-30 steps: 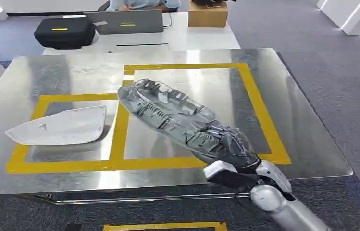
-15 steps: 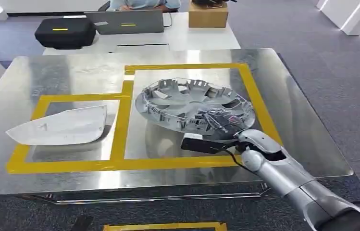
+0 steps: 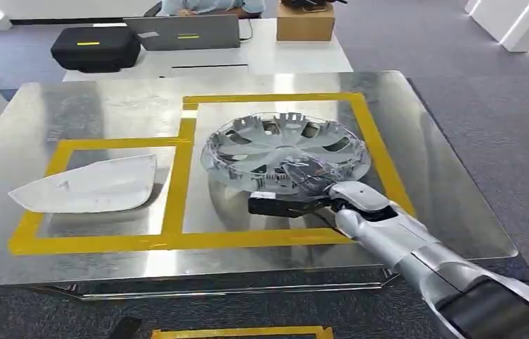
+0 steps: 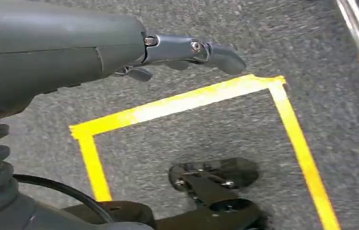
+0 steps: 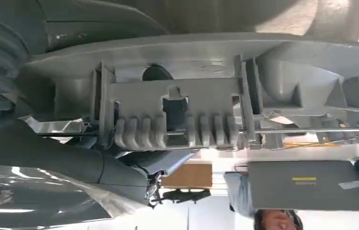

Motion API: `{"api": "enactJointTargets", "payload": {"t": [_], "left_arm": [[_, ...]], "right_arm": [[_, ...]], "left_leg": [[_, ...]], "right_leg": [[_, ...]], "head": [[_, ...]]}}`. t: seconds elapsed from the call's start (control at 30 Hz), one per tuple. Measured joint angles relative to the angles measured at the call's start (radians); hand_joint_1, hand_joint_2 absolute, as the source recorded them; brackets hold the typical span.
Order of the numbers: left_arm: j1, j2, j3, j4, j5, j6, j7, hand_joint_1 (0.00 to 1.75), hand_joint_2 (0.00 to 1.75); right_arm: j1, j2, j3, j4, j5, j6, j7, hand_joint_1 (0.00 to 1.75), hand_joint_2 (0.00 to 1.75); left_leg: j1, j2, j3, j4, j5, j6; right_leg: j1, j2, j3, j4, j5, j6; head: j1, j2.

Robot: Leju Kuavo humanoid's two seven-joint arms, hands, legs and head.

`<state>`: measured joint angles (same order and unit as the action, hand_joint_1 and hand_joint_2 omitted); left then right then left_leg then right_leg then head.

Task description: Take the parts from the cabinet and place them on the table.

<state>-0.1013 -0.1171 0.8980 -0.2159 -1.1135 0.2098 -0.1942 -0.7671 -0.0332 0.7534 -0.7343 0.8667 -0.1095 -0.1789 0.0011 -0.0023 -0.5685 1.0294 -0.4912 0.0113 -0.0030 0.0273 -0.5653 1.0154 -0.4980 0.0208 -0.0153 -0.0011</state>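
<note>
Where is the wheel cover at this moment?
In the head view, the wheel cover sits over the larger yellow-taped square on the metal table, right of the white panel, gripped by the right hand.

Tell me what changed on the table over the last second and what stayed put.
The right hand has swung the wheel cover from a steep tilt across the tape line to nearly level, over the right yellow-taped square, and keeps its grip on the near rim. The white mirror cover in the left square has not moved.
</note>
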Motion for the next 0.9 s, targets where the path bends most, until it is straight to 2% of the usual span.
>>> {"api": "enactJointTargets", "payload": {"t": [0.1, 0.13, 0.5, 0.53, 0.63, 0.77, 0.9], "left_arm": [[0.007, 0.001, 0.0, 0.0, -0.004, 0.005, 0.006, 0.0, 1.75], [0.008, 0.002, 0.0, 0.0, -0.005, 0.005, 0.007, 0.0, 1.75], [0.015, 0.005, 0.0, 0.0, 0.018, 0.029, -0.02, 0.0, 1.75], [0.015, 0.005, 0.0, 0.0, 0.021, 0.029, -0.021, 0.0, 0.0], [0.019, 0.006, 0.002, 0.0, 0.025, 0.032, -0.021, 0.0, 0.0], [0.024, 0.006, 0.004, 0.0, 0.032, 0.035, -0.021, 0.0, 0.0], [0.032, 0.009, 0.011, 0.0, 0.046, 0.042, -0.027, 0.0, 0.0]], "right_arm": [[-0.001, 0.003, 0.008, 0.007, -0.003, 0.006, -0.002, 1.75, 1.75], [-0.001, 0.005, 0.01, 0.01, -0.004, 0.008, -0.004, 0.0, 0.0], [-0.002, 0.007, 0.058, -0.009, -0.064, 0.088, -0.032, 0.0, 0.0], [-0.003, 0.007, 0.061, -0.016, -0.072, 0.102, -0.032, 0.0, 0.0], [-0.008, 0.006, 0.07, -0.041, -0.112, 0.155, -0.038, 0.0, 0.0], [-0.02, 0.005, 0.079, -0.066, -0.141, 0.189, -0.047, 0.0, 0.0], [-0.043, -0.015, 0.097, -0.117, -0.187, 0.257, -0.039, 0.0, 0.0]], "left_leg": [[0.0, 0.0, 0.0, 0.0, 0.0, 0.0], [0.0, 0.0, 0.0, 0.0, 0.0, 0.0], [0.0, 0.0, -0.001, 0.0, 0.001, 0.0], [0.0, 0.0, -0.001, 0.0, 0.001, 0.0], [0.0, 0.0, -0.002, 0.0, 0.001, 0.0], [0.0, 0.0, -0.003, 0.0, 0.001, 0.0], [0.0, 0.0, -0.003, 0.0, 0.001, 0.0]], "right_leg": [[0.0, 0.0, 0.0, 0.0, 0.0, 0.0], [0.0, 0.001, 0.0, 0.0, 0.0, 0.0], [0.0, 0.0, -0.002, 0.0, 0.001, 0.0], [0.0, 0.0, -0.002, 0.0, 0.0, 0.0], [0.0, 0.0, -0.003, 0.0, 0.0, 0.0], [0.0, 0.0, -0.003, 0.0, 0.0, 0.0], [0.0, 0.0, -0.004, 0.0, 0.001, 0.0]], "head": [[0.0, 0.0], [0.0, 0.0], [0.0, 0.0], [0.0, 0.0], [0.0, 0.0], [0.0, 0.0], [0.0, 0.0]]}}
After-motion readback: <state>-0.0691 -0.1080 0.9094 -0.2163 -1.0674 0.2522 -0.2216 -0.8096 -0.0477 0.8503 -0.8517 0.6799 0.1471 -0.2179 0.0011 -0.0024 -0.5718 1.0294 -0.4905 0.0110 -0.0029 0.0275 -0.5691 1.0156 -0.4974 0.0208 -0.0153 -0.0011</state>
